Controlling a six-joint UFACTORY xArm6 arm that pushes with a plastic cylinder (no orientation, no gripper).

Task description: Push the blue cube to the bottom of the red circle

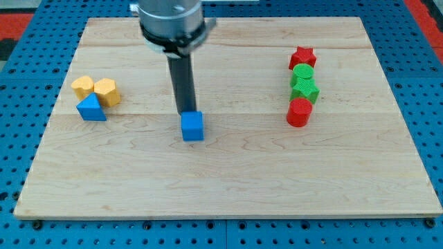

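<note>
The blue cube point(193, 126) sits on the wooden board a little left of the middle. My tip point(186, 112) is right at the cube's top-left edge, touching or nearly touching it. The red circle point(300, 112) stands far off to the view's right, at the bottom end of a column of blocks. The cube lies left of the red circle and slightly lower in the view.
Above the red circle are two green blocks point(304, 89) point(302, 72) and a red star point(302, 57). At the view's left are two yellow blocks point(83, 86) point(106, 91) and a blue triangle point(91, 108). The board point(228, 187) rests on a blue pegboard.
</note>
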